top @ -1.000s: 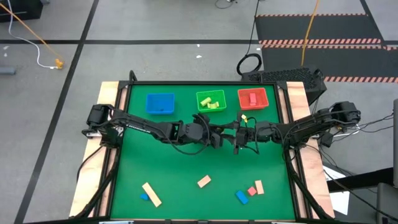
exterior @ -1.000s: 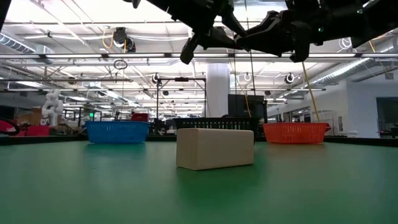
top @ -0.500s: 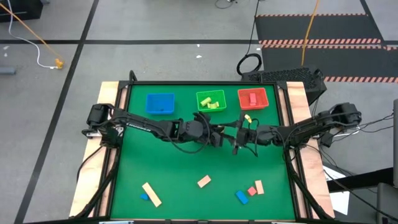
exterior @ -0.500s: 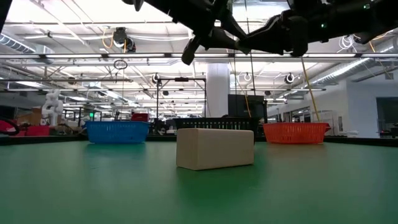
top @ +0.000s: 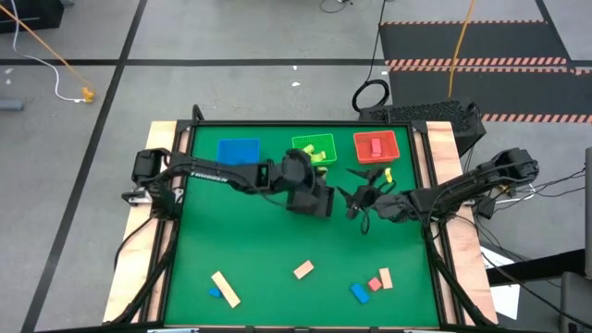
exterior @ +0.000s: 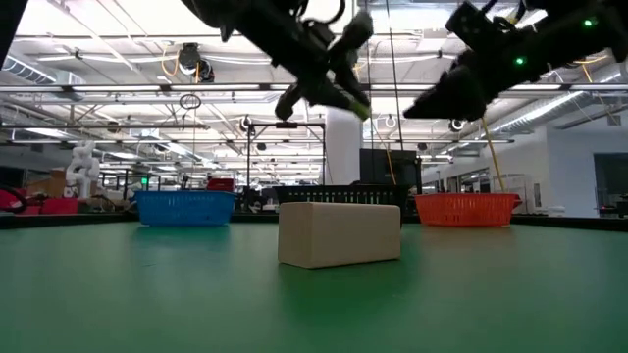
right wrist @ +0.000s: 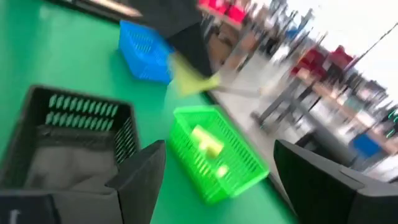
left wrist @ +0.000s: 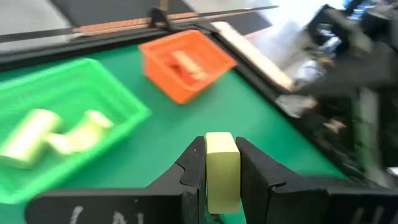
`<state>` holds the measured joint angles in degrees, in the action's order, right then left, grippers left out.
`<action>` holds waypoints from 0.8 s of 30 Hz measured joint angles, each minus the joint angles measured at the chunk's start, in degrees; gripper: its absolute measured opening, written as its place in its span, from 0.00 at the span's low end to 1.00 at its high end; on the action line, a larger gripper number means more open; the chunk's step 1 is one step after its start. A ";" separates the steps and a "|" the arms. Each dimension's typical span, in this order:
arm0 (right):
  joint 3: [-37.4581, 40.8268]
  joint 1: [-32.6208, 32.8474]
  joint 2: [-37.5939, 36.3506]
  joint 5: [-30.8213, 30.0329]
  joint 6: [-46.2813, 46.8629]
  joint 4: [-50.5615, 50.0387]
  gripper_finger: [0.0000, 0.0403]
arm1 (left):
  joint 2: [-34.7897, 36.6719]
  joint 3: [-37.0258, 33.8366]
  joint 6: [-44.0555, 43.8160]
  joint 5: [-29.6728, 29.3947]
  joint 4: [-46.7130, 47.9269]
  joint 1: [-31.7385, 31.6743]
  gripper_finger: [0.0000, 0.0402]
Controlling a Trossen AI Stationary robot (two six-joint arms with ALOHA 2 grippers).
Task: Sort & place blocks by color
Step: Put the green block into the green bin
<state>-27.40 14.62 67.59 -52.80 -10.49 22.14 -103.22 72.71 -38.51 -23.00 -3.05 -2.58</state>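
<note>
Since a second ago, our left pincer (left wrist: 222, 163) has taken over the yellow-green block (left wrist: 222, 169) and swung back toward the green tray (top: 313, 149), while our right pincer (right wrist: 217, 168) has pulled away toward its own side, fingers spread wide and empty. We grip the block between both left fingers, held above the green surface (top: 259, 250) just in front of that tray, its long axis running along the fingers and pointing forward. Two yellow-green blocks (left wrist: 56, 134) already lie in the tray; the red tray (left wrist: 185, 64) sits beside it.
</note>
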 joint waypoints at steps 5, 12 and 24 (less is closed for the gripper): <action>0.02 1.36 -2.40 2.36 20.39 -15.17 0.72 | 0.00 0.00 -0.07 -0.02 5.63 -5.59 0.14; 0.42 1.63 -3.34 20.02 41.25 -25.59 0.71 | -1.69 -0.04 -0.23 -0.02 10.51 -11.86 0.14; 4.47 1.61 -3.32 25.96 50.29 -23.51 0.71 | -6.54 -0.05 -1.70 2.28 8.67 -14.00 0.24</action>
<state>-22.93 16.23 64.27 -26.84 39.80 -1.37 -109.75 72.66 -40.21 -20.73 5.62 -16.58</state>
